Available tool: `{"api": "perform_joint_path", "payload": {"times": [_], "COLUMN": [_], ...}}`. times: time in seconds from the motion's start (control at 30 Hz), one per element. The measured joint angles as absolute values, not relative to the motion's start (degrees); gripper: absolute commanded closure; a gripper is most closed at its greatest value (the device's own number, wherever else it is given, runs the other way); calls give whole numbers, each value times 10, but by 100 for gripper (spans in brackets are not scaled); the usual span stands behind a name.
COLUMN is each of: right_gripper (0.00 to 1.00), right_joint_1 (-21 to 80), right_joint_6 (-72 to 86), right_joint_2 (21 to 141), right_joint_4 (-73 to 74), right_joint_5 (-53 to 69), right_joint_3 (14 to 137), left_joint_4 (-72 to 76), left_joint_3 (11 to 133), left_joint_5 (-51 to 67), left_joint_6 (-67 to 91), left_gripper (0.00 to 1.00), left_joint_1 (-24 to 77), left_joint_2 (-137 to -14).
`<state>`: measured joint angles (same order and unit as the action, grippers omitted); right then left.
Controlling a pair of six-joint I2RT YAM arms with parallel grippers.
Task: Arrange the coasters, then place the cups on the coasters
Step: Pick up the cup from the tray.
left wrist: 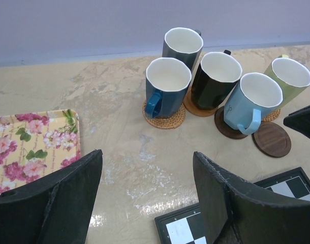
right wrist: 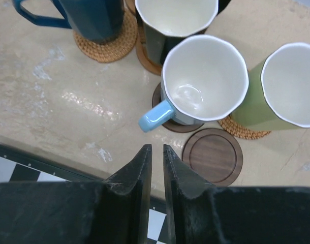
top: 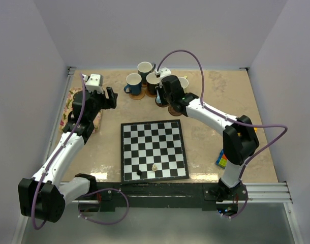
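Several cups stand clustered at the table's back. In the left wrist view a blue cup (left wrist: 167,84) sits on a woven coaster (left wrist: 164,119), with a darker cup (left wrist: 183,46) behind it. A black cup (left wrist: 216,76), a light blue cup (left wrist: 252,99) and a pale green cup (left wrist: 291,77) each stand on a coaster. One dark wooden coaster (right wrist: 212,156) lies bare. My right gripper (right wrist: 156,147) hovers just short of the light blue cup's handle (right wrist: 156,116), jaws nearly together, holding nothing. My left gripper (left wrist: 147,157) is open and empty, well short of the cups.
A black-and-white chessboard (top: 154,151) with two small pieces (top: 154,166) fills the table's middle. A floral cloth mat (left wrist: 28,140) lies at the left edge. A small colourful object (top: 222,161) sits near the right arm's base.
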<state>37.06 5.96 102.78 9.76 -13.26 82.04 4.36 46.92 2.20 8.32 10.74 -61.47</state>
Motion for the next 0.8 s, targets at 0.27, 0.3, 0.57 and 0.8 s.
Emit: {"api": "perform_joint_path", "payload": {"times": [0.27,0.3,0.57,0.8], "right_gripper": [84,84,85,85], "right_joint_1": [371,371,371,371], "right_joint_6": [70,71,71,71], "right_joint_2": [1046,1052,1093,1096], "right_joint_4": [98,98,98,96], "right_joint_5": [-143,-143,-154,-156], "right_joint_3": [815,817,820,824], "left_joint_4": [40,39,35,35], "left_joint_3": [469,469,469,469], "left_joint_5": [21,21,20,20], "left_joint_6": [83,83,83,83], "left_gripper": [24,24,24,24], "left_joint_1": [105,105,105,105], "left_joint_2": [-615,-615,-615,-615]}}
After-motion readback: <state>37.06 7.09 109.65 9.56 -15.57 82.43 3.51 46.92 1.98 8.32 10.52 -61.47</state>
